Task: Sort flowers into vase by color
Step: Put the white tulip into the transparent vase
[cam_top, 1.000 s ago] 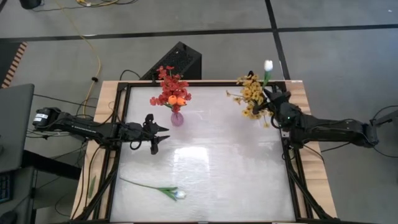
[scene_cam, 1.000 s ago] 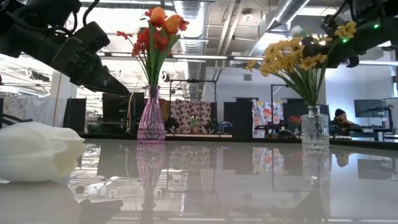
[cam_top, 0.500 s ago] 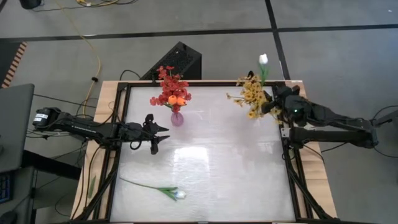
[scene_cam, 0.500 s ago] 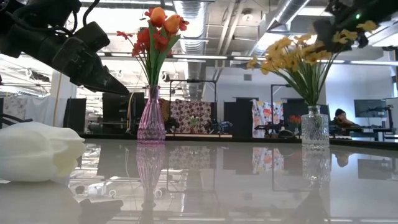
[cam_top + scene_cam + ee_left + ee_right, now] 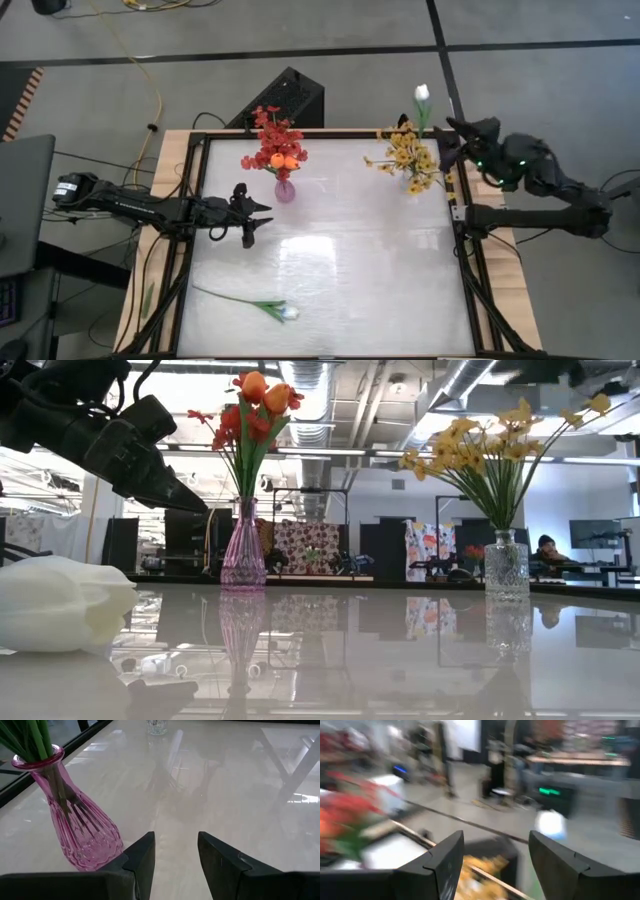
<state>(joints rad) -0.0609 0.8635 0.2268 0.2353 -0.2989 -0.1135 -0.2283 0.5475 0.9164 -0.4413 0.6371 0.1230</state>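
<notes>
**A:** Item one, largest first?

**B:** The white table [image 5: 330,270], framed by dark rails. The left arm reaches in from the left edge; the left gripper [image 5: 250,215] hangs above the table just near-left of the pink vase [image 5: 285,190], fingers apart and holding nothing. The right arm sits at the far right corner; the right gripper [image 5: 452,130] is lifted beside the bouquet there, its fingers spread with nothing between them.

**A:** Vases?

**B:** Two. The pink ribbed vase stands far-left of centre, upright, holding the red blossom sprays [image 5: 270,140] and the orange tulips [image 5: 284,159]. The clear glass vase [image 5: 506,565] stands at the far right, upright, holding the yellow blossom sprays [image 5: 408,160]. One white tulip [image 5: 421,94] rises from that bunch, its head leaning out past the table's far edge.

**A:** Loose stems?

**B:** One. A second white tulip [image 5: 288,312] lies flat near the table's near-left area, green stem pointing left, well apart from both vases and both grippers.
</notes>
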